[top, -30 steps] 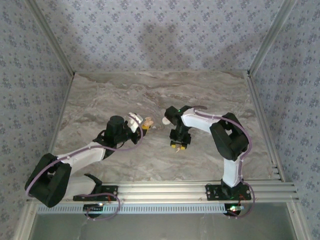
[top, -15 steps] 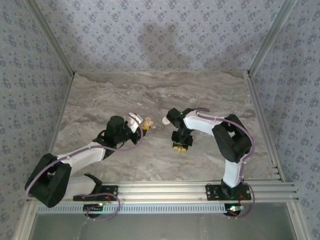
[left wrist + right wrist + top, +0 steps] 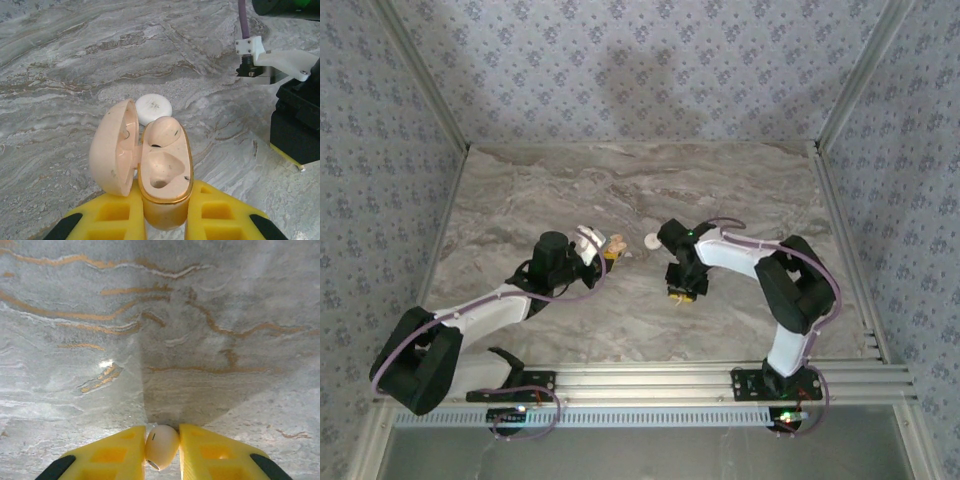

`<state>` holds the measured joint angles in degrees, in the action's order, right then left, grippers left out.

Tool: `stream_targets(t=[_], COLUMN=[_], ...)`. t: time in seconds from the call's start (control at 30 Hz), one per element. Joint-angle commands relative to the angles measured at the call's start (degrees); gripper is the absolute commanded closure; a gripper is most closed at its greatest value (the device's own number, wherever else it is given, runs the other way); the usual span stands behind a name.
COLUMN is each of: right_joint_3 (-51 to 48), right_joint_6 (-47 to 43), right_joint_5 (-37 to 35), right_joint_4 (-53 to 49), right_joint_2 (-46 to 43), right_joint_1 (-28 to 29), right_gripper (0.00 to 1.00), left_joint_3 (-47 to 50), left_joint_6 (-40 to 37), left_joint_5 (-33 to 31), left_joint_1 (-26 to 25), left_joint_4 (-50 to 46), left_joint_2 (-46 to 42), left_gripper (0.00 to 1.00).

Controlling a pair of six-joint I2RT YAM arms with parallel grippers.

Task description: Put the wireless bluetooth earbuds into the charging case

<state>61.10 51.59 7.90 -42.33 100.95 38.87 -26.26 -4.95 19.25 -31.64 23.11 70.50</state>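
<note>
Right end effector [image 3: 161, 439]: shut on a cream earbud [image 3: 160, 449], pinched between both yellow fingers [image 3: 112, 454] and touching each, low over the veined desk [image 3: 100, 340]. Cannot tell whether resting on the surface or just lifted.

Left end effector [image 3: 165, 212]: clamped around the base of the charging case [image 3: 165, 172], with the lid [image 3: 114, 147] swung open to the left. Near well hollow; far well holds a second earbud [image 3: 162, 131].

Just beyond the case, flat on the desk and not touching it, lies a white disc [image 3: 154, 109].

From above, the case sits at the left tip. Across a stretch of desk, nearer the bases, hangs the right end effector with its earbud, apart from the case.
</note>
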Motion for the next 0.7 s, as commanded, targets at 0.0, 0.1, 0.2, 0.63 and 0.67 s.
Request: stream_targets(t=[0.0,0.1,0.2,0.63,0.67], right_joint_3=[-1.95,-3.53,-6.13,-14.71,-14.77], right_joint_6=[-1.75,-4.13,-6.92,-29.51,-31.63], right_joint_5=[-4.68,-7.15,-8.51,-7.2,-6.6], right_joint_4=[3.89,7.55,13.09,33.02,33.52], right_joint_2=[-3.15,-5.88,-10.08,-33.75,-35.11], right_joint_1=[-0.37,-0.33,-0.1,1.55,1.59], right_gripper=[0.76,0.77,0.77,0.76,0.76], left_joint_3=[1.91,3.0,4.09,0.79,0.05], left_joint_6=[0.29,0.23,0.63,-0.13,-0.23], left_joint_5=[1.12,2.12,4.17,14.9,15.83], left_joint_1=[-0.18,-0.18,-0.32,-2.19,-2.44], left_joint_4=[3.75,6.43,10.42,18.46,18.29], left_joint_2=[-1.09,0.01,1.57,8.83,9.38], left_gripper=[0.89,0.89,0.89,0.89,0.89])
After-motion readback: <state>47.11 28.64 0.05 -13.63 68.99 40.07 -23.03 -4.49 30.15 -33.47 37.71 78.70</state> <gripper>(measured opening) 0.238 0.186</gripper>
